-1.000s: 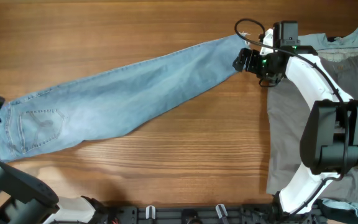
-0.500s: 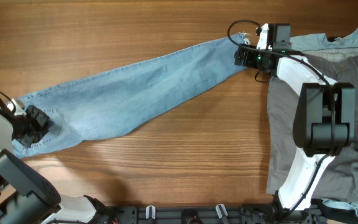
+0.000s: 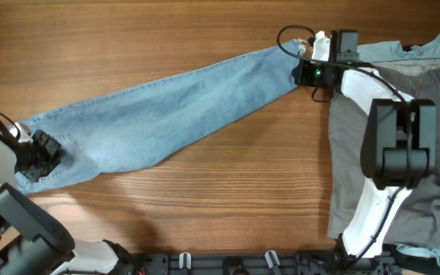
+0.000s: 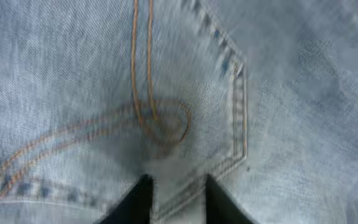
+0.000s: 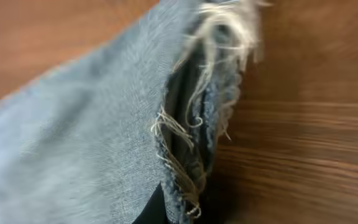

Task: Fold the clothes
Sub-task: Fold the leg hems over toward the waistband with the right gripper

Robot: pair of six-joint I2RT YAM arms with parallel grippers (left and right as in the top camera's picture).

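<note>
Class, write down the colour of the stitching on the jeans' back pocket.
The stitching is orange-tan on the light blue jeans; the left wrist view shows it best.

Jeans (image 3: 166,114): lt blue denim, orange-tan pocket stitching (image 4: 141,62), frayed white hem (image 5: 225,22). Table (image 3: 205,38): brown wood grain. Trousers (image 3: 350,168): plain grey. Shirt (image 3: 418,50): pale blue-green. Right arm (image 3: 367,85): white, blk joints.

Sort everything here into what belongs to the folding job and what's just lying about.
Job in hand:
- light blue jeans, laid out long
- left gripper, at the pocket end
- right gripper, at the frayed hem

Lying about:
- grey trousers, on the right
- pale blue-green shirt, top right
</note>
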